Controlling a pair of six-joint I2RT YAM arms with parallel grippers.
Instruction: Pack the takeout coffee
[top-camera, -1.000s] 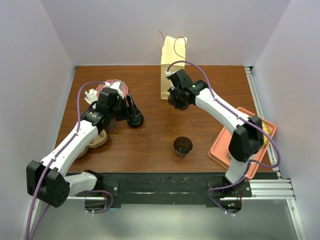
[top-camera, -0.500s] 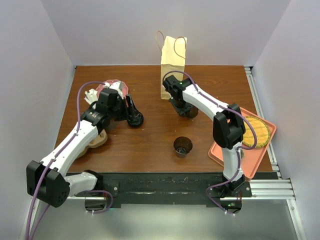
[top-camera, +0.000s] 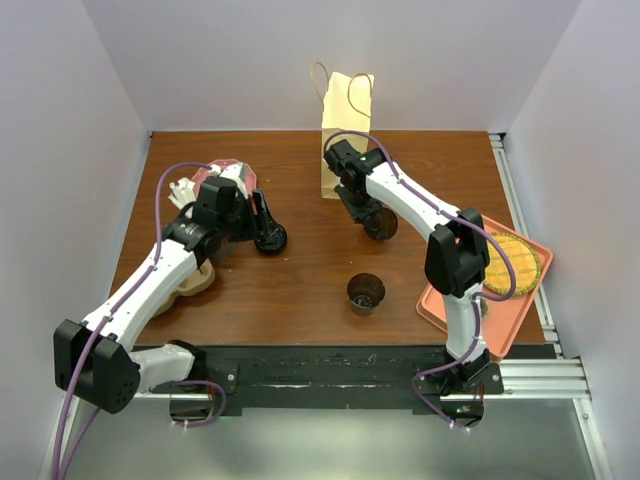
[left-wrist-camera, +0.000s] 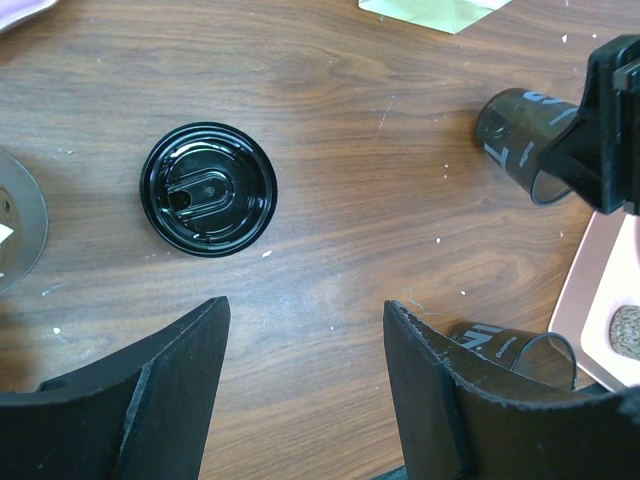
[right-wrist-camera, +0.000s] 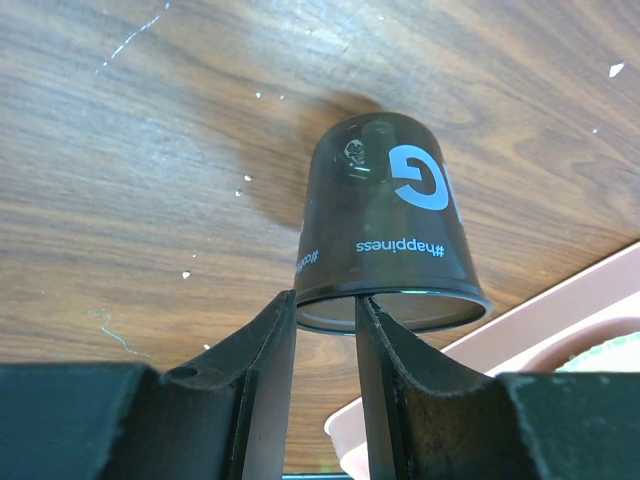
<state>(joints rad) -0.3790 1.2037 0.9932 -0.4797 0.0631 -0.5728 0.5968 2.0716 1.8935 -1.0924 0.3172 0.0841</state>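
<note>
A dark takeout coffee cup (right-wrist-camera: 385, 220) lies on its side, lidless, on the wooden table, just right of the paper bag (top-camera: 345, 135). My right gripper (right-wrist-camera: 325, 298) hovers at its rim with the jaws a little apart, the left finger outside the wall and the right one over the mouth. In the top view this cup (top-camera: 381, 226) sits just below the right gripper (top-camera: 360, 205). A second lidless dark cup (top-camera: 366, 292) stands nearer the front. The loose black lid (left-wrist-camera: 208, 188) lies flat ahead of my open, empty left gripper (left-wrist-camera: 305, 305).
A pink tray (top-camera: 455, 300) with a round golden waffle (top-camera: 510, 258) lies at the right edge. A grey cup of white utensils (top-camera: 188, 190) and a tan object (top-camera: 195, 280) sit beside the left arm. White walls enclose the table.
The right arm lowered the cup from beside the bag onto the table, and its jaws have parted from the rim. The left arm has not moved.
</note>
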